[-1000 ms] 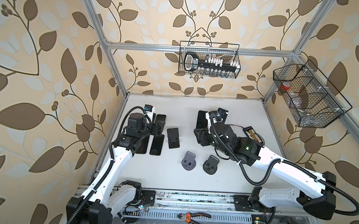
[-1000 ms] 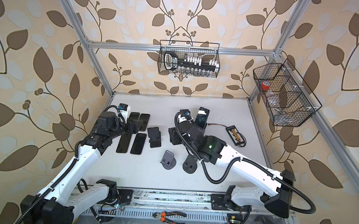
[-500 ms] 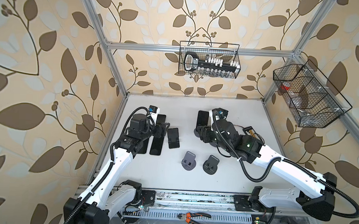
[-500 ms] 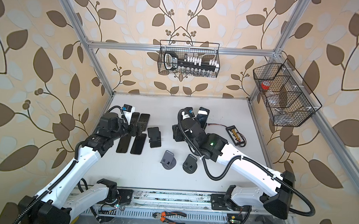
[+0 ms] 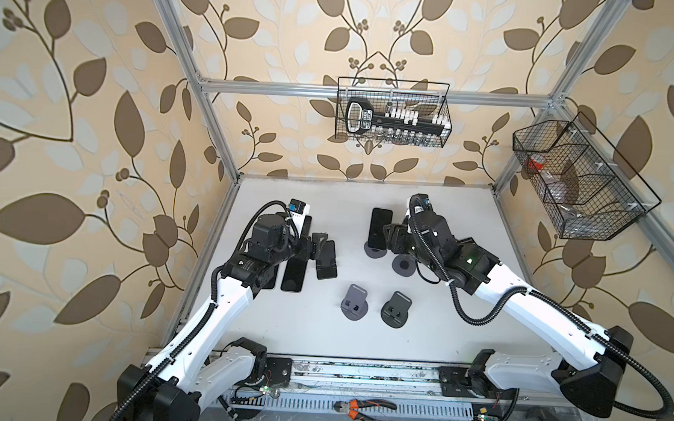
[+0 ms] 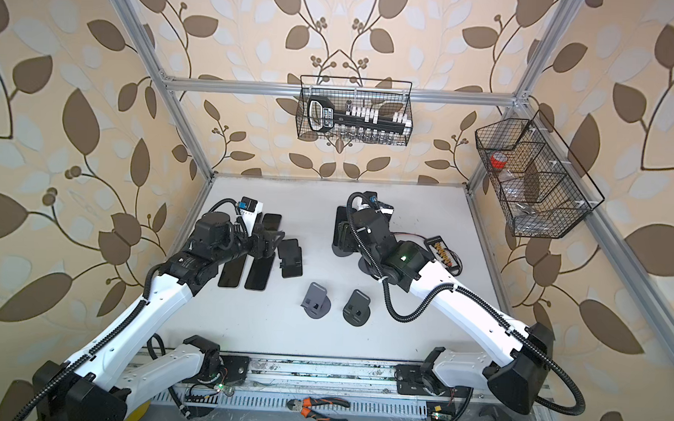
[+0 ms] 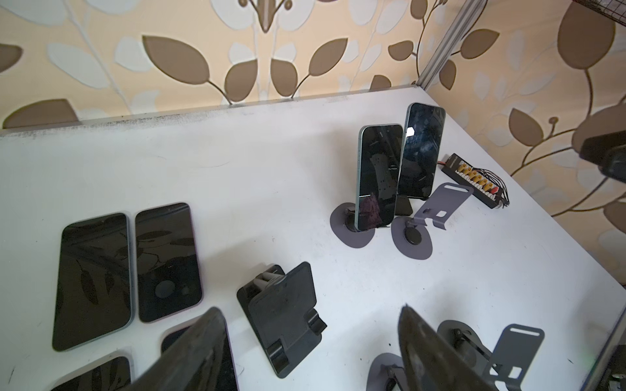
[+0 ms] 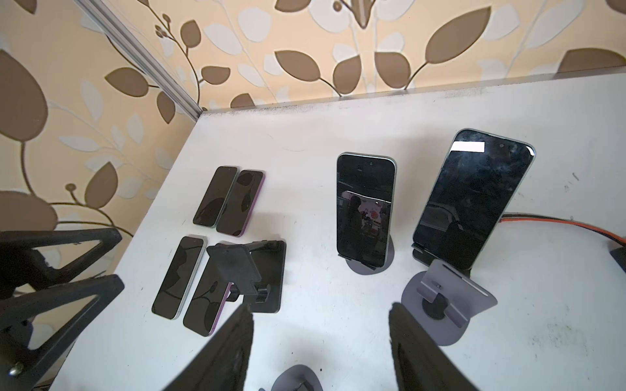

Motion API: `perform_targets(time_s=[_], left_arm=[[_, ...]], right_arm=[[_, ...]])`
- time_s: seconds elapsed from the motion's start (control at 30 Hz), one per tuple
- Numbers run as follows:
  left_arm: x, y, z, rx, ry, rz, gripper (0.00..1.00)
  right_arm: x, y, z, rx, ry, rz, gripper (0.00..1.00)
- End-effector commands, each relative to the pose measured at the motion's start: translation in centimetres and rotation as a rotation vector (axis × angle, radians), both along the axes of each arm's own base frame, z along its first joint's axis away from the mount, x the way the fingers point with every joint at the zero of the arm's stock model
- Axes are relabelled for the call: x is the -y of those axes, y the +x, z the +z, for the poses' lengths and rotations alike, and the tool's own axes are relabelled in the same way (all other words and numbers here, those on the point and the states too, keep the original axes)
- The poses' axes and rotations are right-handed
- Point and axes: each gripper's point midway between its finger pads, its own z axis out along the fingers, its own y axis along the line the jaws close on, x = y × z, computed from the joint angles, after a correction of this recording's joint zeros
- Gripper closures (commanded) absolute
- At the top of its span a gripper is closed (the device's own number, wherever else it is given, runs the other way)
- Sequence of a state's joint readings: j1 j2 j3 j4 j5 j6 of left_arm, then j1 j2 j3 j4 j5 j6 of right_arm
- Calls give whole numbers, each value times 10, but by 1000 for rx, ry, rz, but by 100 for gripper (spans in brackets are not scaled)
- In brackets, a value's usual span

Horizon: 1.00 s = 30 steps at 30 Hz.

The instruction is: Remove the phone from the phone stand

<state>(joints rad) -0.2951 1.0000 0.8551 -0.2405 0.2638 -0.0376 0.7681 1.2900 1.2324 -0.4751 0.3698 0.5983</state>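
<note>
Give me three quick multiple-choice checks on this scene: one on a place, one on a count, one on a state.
1. Where do the flat phones lie?
A. On the table by the left gripper
B. In the wire basket
C. On the front rail

2. How many phones are upright in stands?
A. One
B. Two
C. Four

3. How is the right gripper?
A. Shut on a phone
B. Shut on a stand
C. Open, empty

Answers:
1 A: they lie in a group on the table beside that gripper.
2 B: a smaller phone and a bigger phone are propped upright.
3 C: its wrist view shows the fingers apart with nothing between them.
</note>
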Motion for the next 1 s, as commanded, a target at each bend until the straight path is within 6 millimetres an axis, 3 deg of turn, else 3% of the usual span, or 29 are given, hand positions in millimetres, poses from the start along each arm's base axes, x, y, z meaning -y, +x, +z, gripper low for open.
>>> perform_targets(time_s=[0.0,0.43,0.7,0.97], left_arm=[[9,11,32,100,2,-18,19],[48,15,28,131,20,-178,14],[40,8,19,117,69,-155,2],[26,8,18,128,132,-94,1]], right_arm=[[-4,12,-2,5,-23,8,35],[-4,32,-8,27,-51,-59,26],[-10,32,-17,2,-31,-49,20],[-5,39,-22,-18,11,-147,13]])
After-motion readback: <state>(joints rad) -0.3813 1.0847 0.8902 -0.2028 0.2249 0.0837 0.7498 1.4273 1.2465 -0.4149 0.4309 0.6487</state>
